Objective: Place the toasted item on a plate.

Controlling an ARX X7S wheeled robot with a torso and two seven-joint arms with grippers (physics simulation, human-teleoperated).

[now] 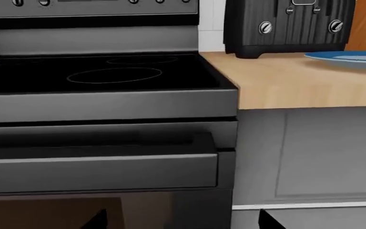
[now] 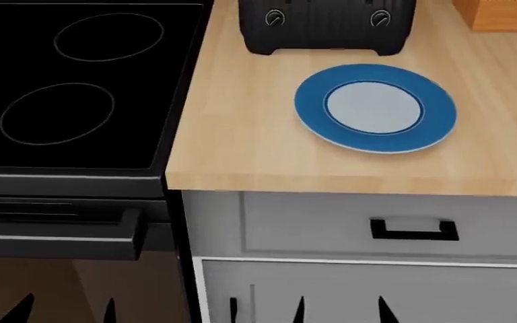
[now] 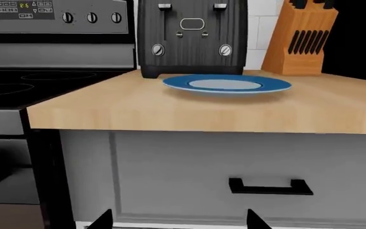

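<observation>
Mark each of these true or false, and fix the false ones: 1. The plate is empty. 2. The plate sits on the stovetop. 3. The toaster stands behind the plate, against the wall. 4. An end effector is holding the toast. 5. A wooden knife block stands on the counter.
1. True: the plate has nothing on it.
2. False: it rests on the wooden counter, beside the stovetop.
3. True: the toaster is just behind the plate.
4. False: no toast shows in any view, and both end effectors hang low in front of the cabinets, holding nothing visible.
5. True: the knife block stands beside the toaster.
</observation>
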